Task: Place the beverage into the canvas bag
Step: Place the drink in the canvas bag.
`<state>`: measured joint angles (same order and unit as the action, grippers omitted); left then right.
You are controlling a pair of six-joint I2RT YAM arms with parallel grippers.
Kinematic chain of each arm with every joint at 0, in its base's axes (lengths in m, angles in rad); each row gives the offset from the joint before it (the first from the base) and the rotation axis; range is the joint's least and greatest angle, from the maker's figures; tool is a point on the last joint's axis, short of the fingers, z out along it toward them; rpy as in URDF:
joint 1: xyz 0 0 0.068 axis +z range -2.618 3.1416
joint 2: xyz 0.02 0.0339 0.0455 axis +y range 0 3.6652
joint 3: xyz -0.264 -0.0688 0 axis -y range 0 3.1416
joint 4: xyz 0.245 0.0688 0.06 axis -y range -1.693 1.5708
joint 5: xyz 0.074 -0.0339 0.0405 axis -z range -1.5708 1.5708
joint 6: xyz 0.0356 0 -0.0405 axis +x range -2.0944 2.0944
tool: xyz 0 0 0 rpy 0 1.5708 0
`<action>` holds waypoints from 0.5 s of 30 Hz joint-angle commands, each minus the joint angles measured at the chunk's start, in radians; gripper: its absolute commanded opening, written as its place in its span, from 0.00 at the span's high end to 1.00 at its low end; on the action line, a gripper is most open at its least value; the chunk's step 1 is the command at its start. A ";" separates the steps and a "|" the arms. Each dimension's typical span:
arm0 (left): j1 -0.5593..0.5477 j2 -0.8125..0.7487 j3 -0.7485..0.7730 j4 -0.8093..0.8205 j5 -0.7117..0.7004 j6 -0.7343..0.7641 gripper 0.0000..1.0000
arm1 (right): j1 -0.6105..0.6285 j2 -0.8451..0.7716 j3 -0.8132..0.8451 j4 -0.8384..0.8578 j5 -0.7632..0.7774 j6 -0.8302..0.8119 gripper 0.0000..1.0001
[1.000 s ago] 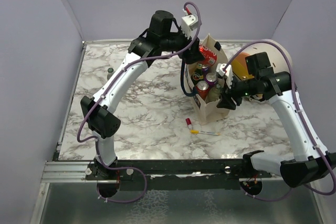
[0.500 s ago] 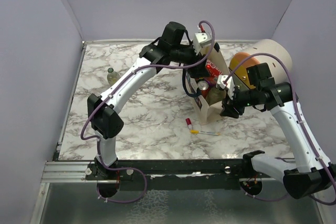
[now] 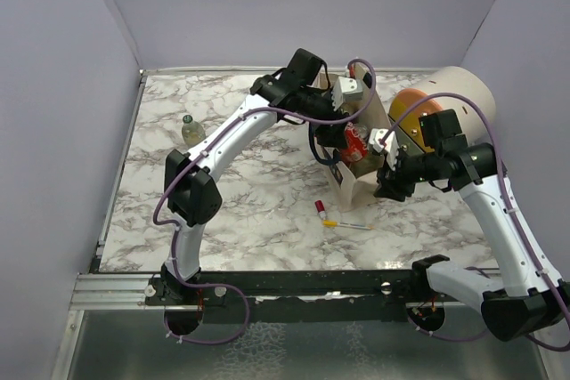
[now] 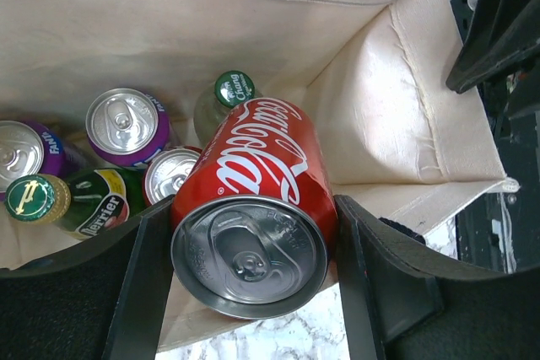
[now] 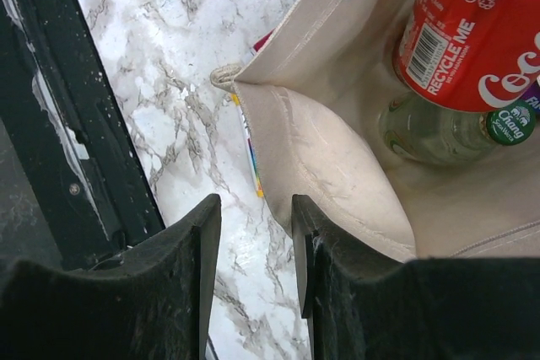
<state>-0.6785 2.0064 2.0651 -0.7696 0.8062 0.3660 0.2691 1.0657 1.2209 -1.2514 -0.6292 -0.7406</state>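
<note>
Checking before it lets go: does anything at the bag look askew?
The red cola can, held between the fingers of the left gripper, lies tilted on its side at the mouth of the canvas bag, while the cans and bottles inside stand tops up.

Coke can (image 4: 253,200) lower, now w/in bag (image 4: 405,124)

Red can (image 4: 261,183) reads Coca-Cola; green bottle (image 4: 101,204) reads Perrier.

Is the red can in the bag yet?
Partly: the red can hangs tilted inside the mouth of the canvas bag, above the other drinks, gripped by the left gripper.
</note>
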 commanded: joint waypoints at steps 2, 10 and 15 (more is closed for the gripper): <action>-0.009 0.003 0.084 -0.065 0.083 0.123 1.00 | 0.007 0.011 0.030 0.006 -0.029 0.055 0.62; -0.034 0.011 0.100 -0.159 0.083 0.243 1.00 | 0.007 0.021 0.069 0.057 -0.047 0.138 0.63; -0.044 0.019 0.100 -0.200 0.086 0.297 1.00 | 0.007 0.004 0.089 0.058 -0.043 0.167 0.64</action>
<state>-0.7094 2.0289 2.1193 -0.9447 0.8135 0.5823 0.2695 1.0863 1.2724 -1.2068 -0.6422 -0.6235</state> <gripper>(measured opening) 0.677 0.361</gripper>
